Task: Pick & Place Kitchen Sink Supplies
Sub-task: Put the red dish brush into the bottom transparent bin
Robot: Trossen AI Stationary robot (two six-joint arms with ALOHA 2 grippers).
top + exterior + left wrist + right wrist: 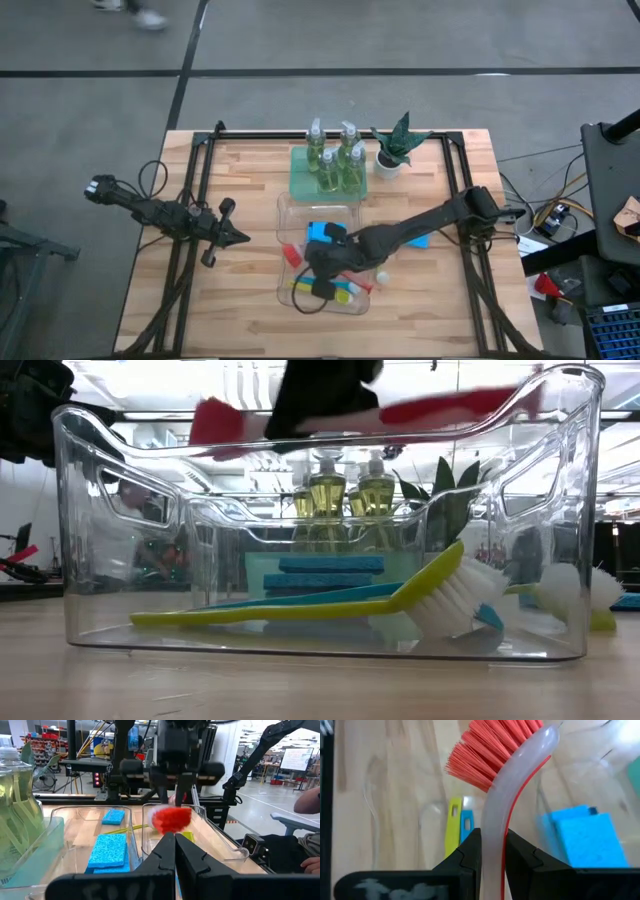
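Right wrist view shows the right hand (pixel 492 851) pinching the red brush (pixel 507 785) above the bin (pixel 322 300). Yellow brush (pixel 300 610) and blue brush (pixel 330 597) lie inside already; the left hand (pixel 238 237), pressed together, waits apart.

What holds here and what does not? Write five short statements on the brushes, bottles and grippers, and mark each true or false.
1. The right gripper is shut on the red brush. True.
2. The red brush already lies flat on the floor of the clear bin. False: it is held up at the bin's rim, above the brushes inside.
3. A yellow brush lies inside the clear bin. True.
4. The pump bottles stand in the same bin as the brushes. False: they stand on the green tray farther back, beside the potted plant.
5. The left gripper holds a blue sponge. False: it is shut on nothing, at the table's left side, apart from the bins.
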